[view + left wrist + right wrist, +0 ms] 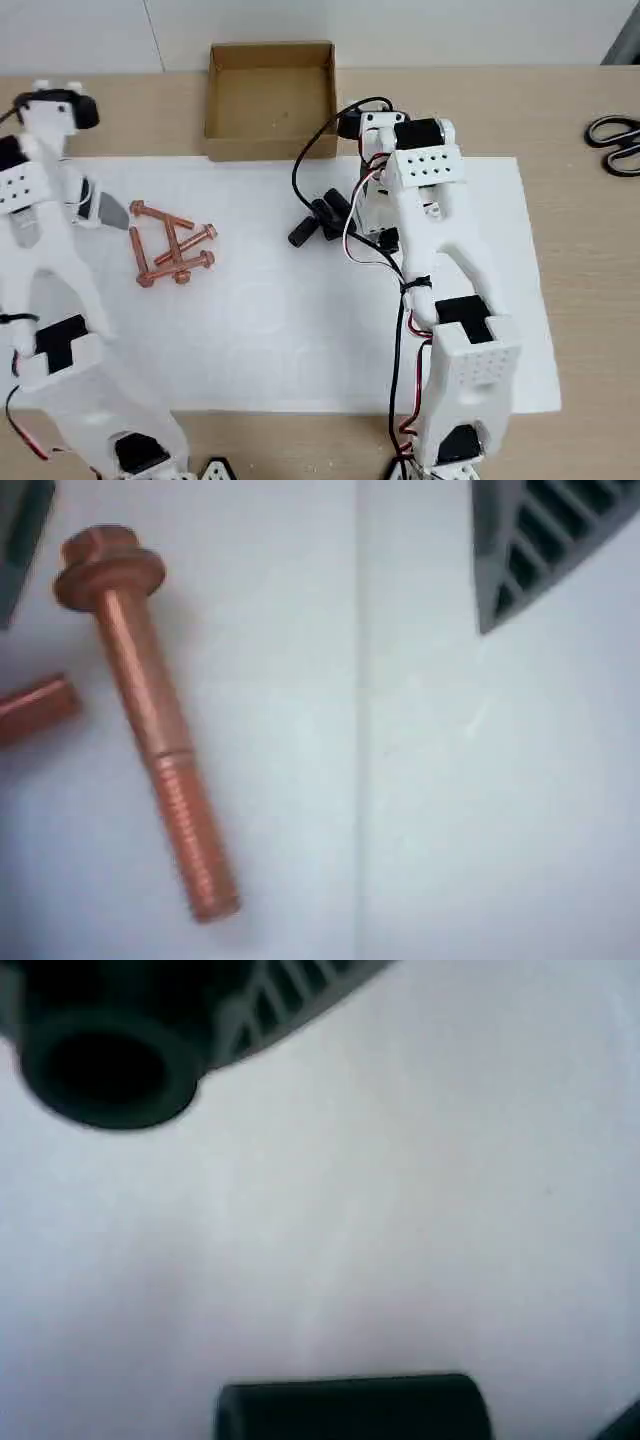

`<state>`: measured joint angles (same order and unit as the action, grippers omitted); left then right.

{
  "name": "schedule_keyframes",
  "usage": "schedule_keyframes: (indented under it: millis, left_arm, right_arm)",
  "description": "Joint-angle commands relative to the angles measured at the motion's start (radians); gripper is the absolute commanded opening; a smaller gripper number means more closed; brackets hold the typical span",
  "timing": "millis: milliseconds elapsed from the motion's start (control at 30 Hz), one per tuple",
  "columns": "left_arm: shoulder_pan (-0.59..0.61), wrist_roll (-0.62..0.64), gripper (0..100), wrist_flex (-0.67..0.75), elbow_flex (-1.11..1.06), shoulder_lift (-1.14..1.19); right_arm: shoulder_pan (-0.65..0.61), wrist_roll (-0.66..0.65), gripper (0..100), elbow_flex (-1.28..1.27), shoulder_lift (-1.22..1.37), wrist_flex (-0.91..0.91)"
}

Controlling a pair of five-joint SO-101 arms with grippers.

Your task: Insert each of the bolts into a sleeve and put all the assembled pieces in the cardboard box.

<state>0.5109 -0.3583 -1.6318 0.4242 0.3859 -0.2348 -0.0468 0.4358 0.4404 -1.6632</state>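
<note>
Grey ribbed fingers (pixel 540 540) of the left gripper (pixel 255 620) are spread wide on my feed and pinch nothing. A copper bolt (pixel 140 710) lies flat on the white sheet (pixel 480 780) under the gap, with the end of a second bolt (pixel 35 710) just beside it. From above, that gripper hangs at the edge of the loose pile of bolts (pixel 170 245). My right gripper (pixel 362 203) sits by the black sleeves (pixel 318 215), one sleeve (pixel 100 1060) close against it, but I cannot tell whether it is gripping anything. The cardboard box (pixel 270 140) stands at the sheet's far edge. Scissors (pixel 615 140) lie well apart on the wooden worktop (pixel 580 250).
</note>
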Motion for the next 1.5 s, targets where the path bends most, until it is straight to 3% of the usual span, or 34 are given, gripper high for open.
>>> schedule_keyframes:
  millis: [0,333,600,800,967,1167,1467]
  left_arm:
    - [0.012,0.012,28,0.008,0.016,0.035]
    - [-0.081,0.008,28,0.008,0.117,0.123]
    - [-0.193,0.382,28,0.035,0.139,0.164]
    - [-0.213,0.652,28,0.072,0.185,0.282]
    - [-0.203,0.784,28,0.043,0.320,0.362]
    - [-0.204,0.832,28,0.028,0.418,0.445]
    - [-0.204,0.832,16,0.041,0.421,0.516]
  right_arm:
    - [0.002,0.005,0.3,0.003,-0.073,0.010]
    - [-0.013,0.005,0.3,-0.014,-0.071,0.008]
    - [-0.015,0.006,0.3,-0.014,-0.071,0.010]
    - [-0.015,0.008,0.3,-0.014,-0.071,0.010]
    - [-0.015,0.006,0.3,-0.015,-0.071,0.007]
    - [-0.015,0.006,0.3,-0.015,-0.071,0.007]
    - [-0.015,0.006,0.3,-0.017,-0.071,0.008]
